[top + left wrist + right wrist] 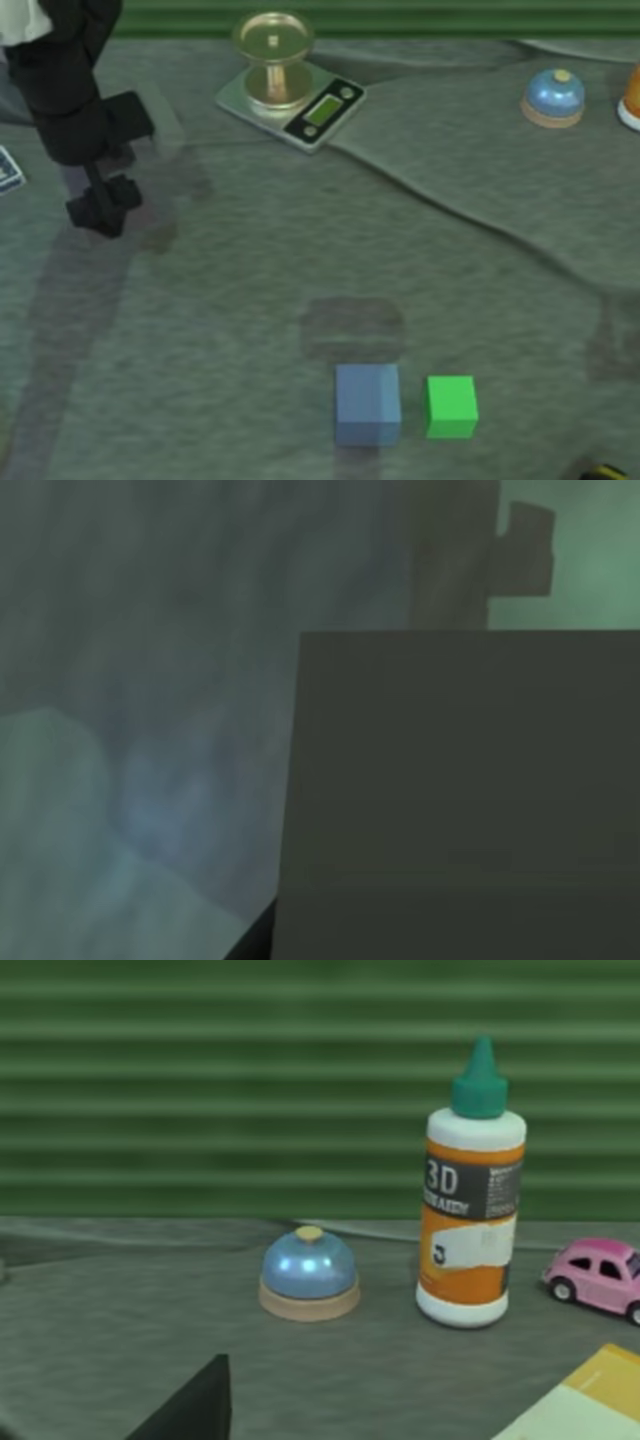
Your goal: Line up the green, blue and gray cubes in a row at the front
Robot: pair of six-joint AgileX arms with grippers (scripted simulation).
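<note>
Your left gripper [100, 205] hangs over the far left part of the surface [200, 330]. In the left wrist view a dull gray cube [460, 790] fills the space directly ahead of the camera, so the fingers appear clamped on it, though they are not visible. The blue cube [367, 403] rests at the front, near the centre. The green cube [452, 406] sits just beside it on the right, with a narrow gap. Your right gripper is out of the top view; you cannot tell its finger state. A blue dome bell [309, 1274] and a glue bottle [472, 1190] stand at the far right.
</note>
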